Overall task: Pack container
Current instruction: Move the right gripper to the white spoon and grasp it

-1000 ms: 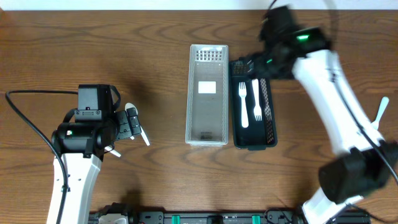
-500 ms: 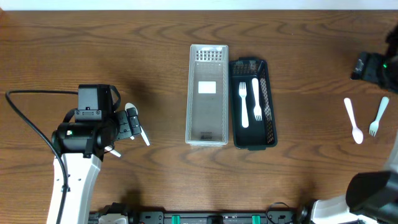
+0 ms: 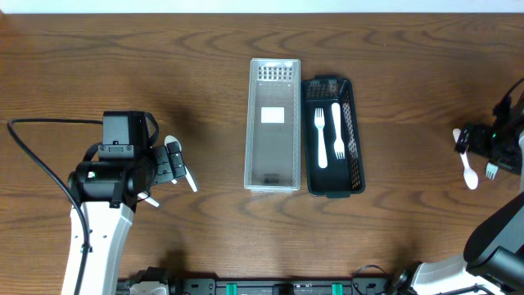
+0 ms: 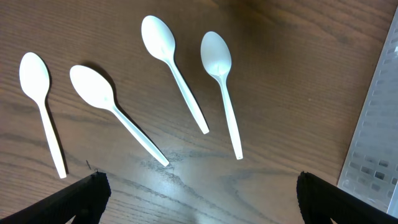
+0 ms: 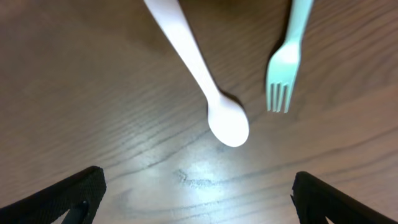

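Note:
A clear container (image 3: 273,123) and a black container (image 3: 334,139) stand side by side at mid-table. Two white plastic utensils lie in the black one, at least one of them a fork (image 3: 320,135). My left gripper (image 3: 168,161) (image 4: 201,202) hovers open above the table, left of the clear container (image 4: 373,137), with several white spoons (image 4: 171,68) lying ahead of it. At the far right my right gripper (image 3: 479,146) (image 5: 199,199) hangs open over a white spoon (image 3: 467,168) (image 5: 205,81) and a pale fork (image 3: 491,170) (image 5: 286,62). It holds nothing.
The table top (image 3: 409,65) is brown wood. The left arm's black cable (image 3: 33,156) loops across the left side. The right arm's base (image 3: 491,246) rises at the lower right corner.
My right arm has swung away from the black container to the far right, above the loose spoon and fork, and its jaws have widened. The left arm has not moved.

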